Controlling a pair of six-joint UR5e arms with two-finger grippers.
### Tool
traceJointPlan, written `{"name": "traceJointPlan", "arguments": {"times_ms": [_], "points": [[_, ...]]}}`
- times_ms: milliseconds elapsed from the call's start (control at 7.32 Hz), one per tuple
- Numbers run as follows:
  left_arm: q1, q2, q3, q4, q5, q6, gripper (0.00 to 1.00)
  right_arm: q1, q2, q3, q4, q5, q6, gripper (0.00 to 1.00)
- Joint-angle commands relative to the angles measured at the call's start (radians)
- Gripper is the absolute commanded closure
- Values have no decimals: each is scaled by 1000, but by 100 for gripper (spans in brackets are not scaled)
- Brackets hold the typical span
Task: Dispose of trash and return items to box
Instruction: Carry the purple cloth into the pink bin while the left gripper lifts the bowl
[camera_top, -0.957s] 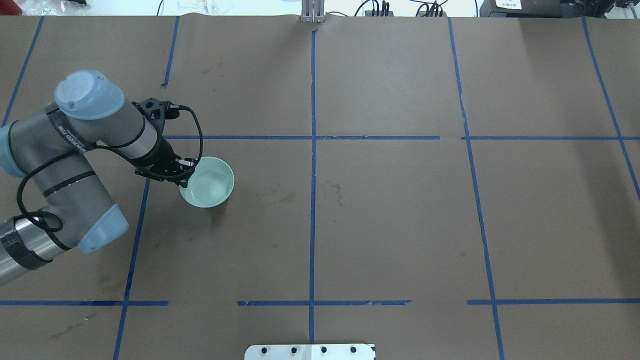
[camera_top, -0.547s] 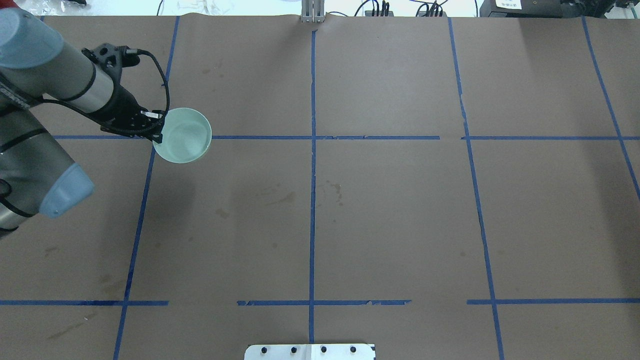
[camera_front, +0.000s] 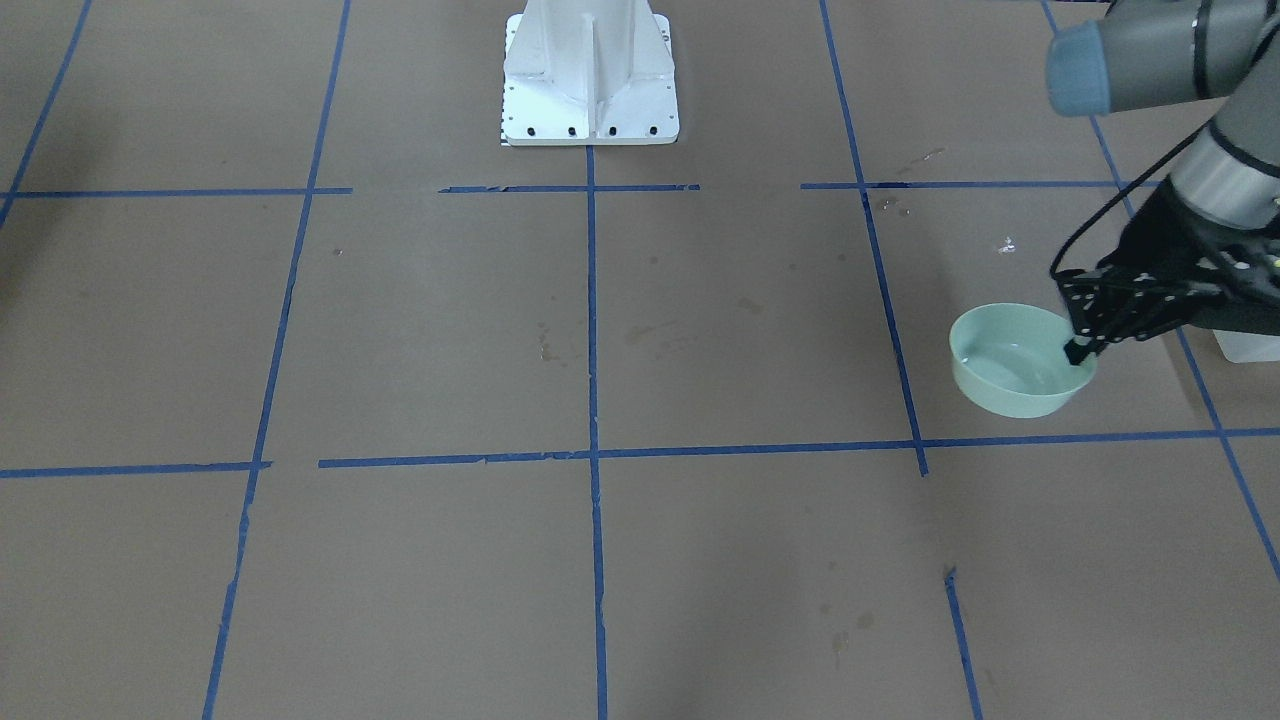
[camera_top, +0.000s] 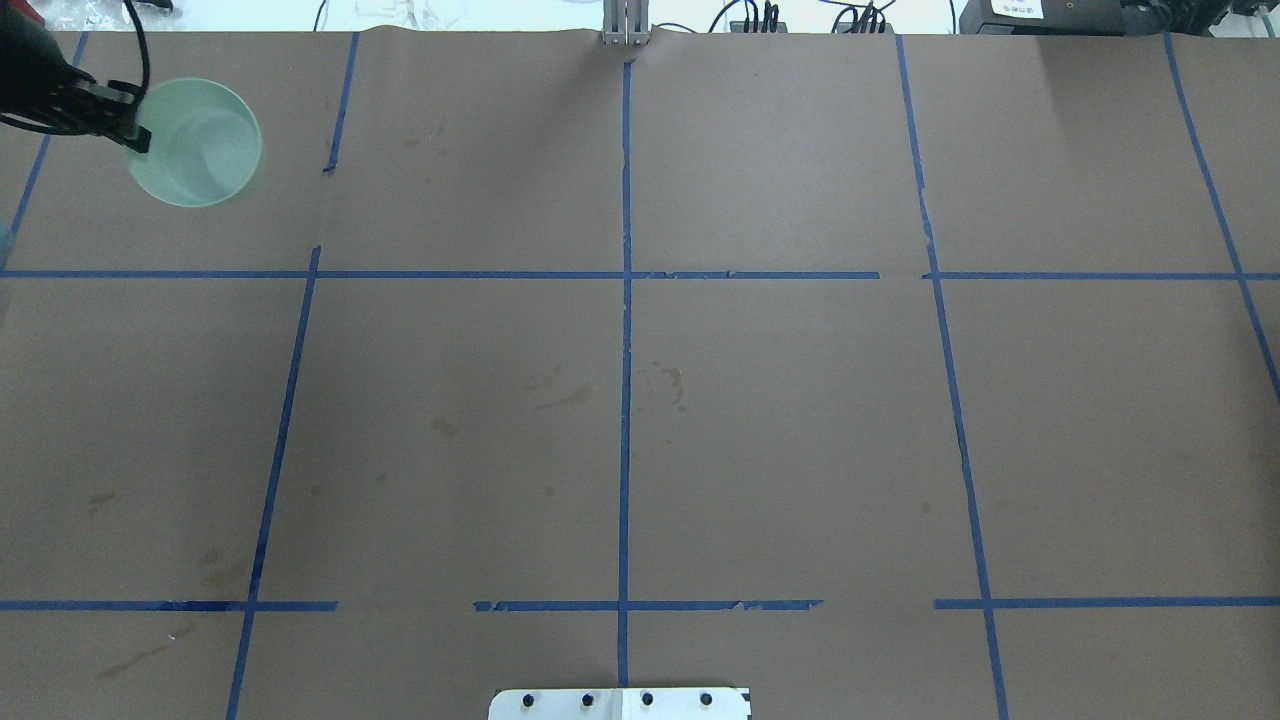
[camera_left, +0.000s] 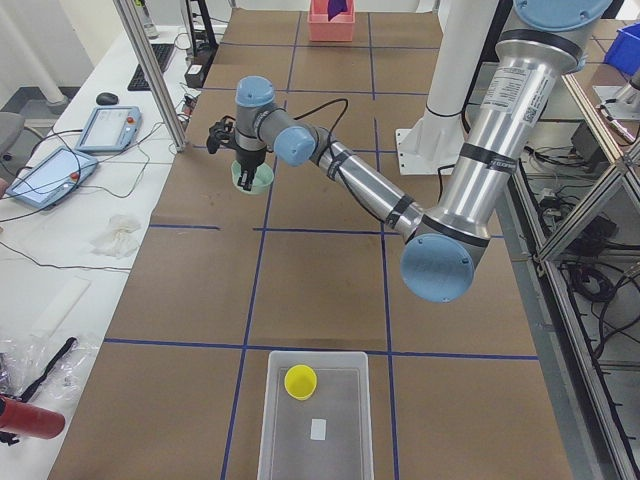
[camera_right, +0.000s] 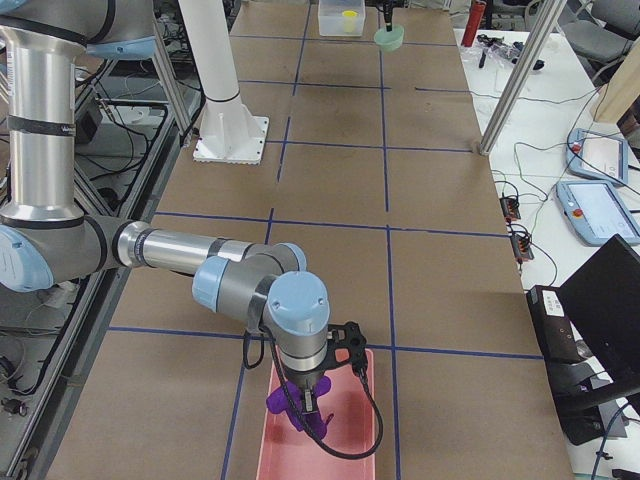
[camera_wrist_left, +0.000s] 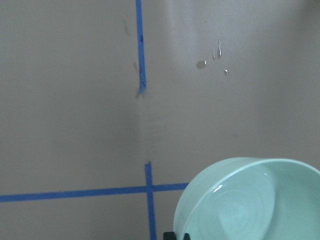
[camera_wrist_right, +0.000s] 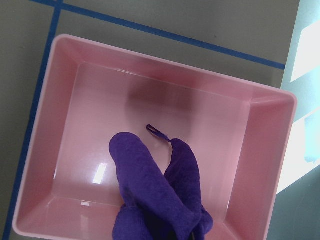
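Overhead exterior view: left fingers (camera_top: 138, 138) pinch the rim of the mint-green bowl (camera_top: 205, 150), seemingly off the worktop (camera_top: 780, 420), well apart from the box (camera_left: 342, 395) holding the yellow cup (camera_left: 300, 381). Held by one edge, the bowl could tilt, slip free, or land on that cup.

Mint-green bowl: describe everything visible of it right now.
The mint-green bowl is round, smooth and glossy, ceramic or hard plastic by its look, with nothing solid inside. It is upright, apparently held clear of the table, near the table's far left corner. The left gripper pinches its rim, one finger inside; nothing else touches it.
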Motion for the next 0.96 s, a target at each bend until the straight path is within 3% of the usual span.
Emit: {"name": "traceJointPlan", "arguments": {"times_ms": [0,137,410,547,820], "points": [[-172,90,9,65,-3,388,100,-38,2,-101,129,8,13,100],[-250,153,36,62,-5,568,100,-72,2,-110,172,13,63,100],[-385,224,157,54,-5,829,100,-100,2,-147,215,80,89,0],[-444,243,264,51,-6,956,100,-114,3,-155,271,102,94,0],[-499,264,366,63,-8,988,100,-172,42,-131,374,190,289,0]]}}
